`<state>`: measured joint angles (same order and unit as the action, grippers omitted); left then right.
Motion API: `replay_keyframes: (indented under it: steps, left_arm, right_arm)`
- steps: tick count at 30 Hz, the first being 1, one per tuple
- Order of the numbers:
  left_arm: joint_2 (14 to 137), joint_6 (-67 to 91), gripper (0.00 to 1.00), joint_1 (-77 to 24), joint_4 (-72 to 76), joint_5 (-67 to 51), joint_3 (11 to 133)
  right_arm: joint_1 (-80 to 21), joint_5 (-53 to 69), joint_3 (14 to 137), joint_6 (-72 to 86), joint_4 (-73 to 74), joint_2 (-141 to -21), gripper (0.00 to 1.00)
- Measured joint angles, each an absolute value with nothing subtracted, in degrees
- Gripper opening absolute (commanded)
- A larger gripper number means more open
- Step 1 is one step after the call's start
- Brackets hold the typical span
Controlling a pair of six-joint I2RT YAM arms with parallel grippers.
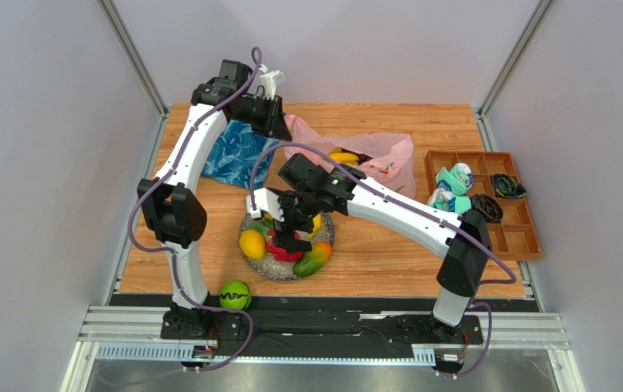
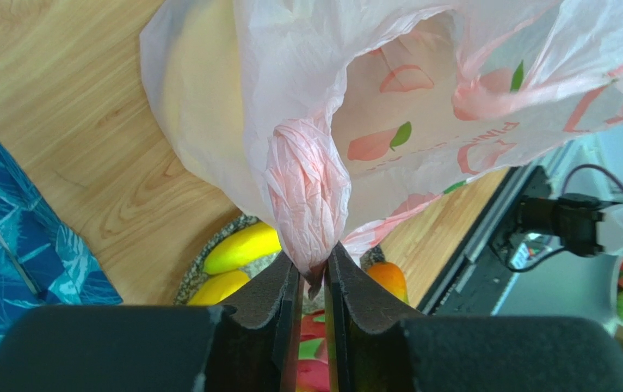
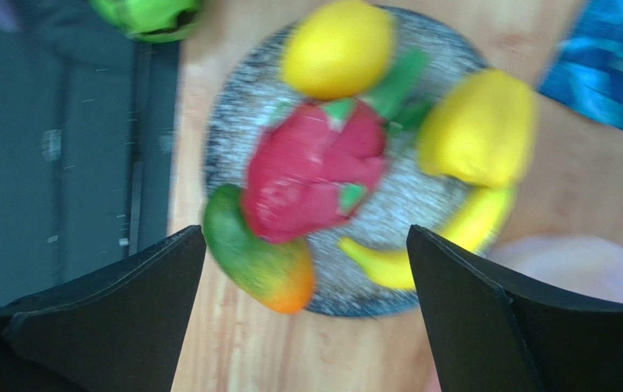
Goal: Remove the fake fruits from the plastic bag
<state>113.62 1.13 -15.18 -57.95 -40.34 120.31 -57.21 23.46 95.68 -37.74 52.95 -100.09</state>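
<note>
— What is seen of the plastic bag (image 1: pixel 384 159)?
— Thin, crinkled pink film, printed with peaches and green leaves. Its lettering is seen at a slant and cannot be read. It is found beyond the speckled grey plate (image 3: pixel 229 131), with a banana (image 1: pixel 344 156) showing at its mouth.
— And the jaws?
— A twisted bunch of film is pinched tight by the left gripper (image 2: pixel 312 282). The right gripper (image 3: pixel 302 241) is spread wide above the plate, nothing held. A glossy lemon (image 3: pixel 339 49), dragon fruit (image 3: pixel 310 167) and mango (image 3: pixel 257 265) are laid on the plate.

Wooden bench (image 1: pixel 388 253), blue cloth (image 1: pixel 233 155) back left, pink bag (image 1: pixel 388 159) behind a speckled plate (image 1: pixel 269 266), divided tray (image 1: pixel 527 237) at right, green melon (image 1: pixel 235 295) at near edge
</note>
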Motion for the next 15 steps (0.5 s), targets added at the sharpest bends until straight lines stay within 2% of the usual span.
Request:
replay_keyframes:
  steps: [7,15]
  left_arm:
    - [113.12,5.28,0.22,-8.23,-55.46,-52.21,115.52]
    - [109.82,7.29,0.2,-5.96,-54.46,-58.83,110.43]
  right_arm:
    - [-64.16,34.68,95.83,-42.22,50.5,-107.7,1.0]
    - [-72.03,38.68,97.65,-42.89,39.09,-114.3,1.0]
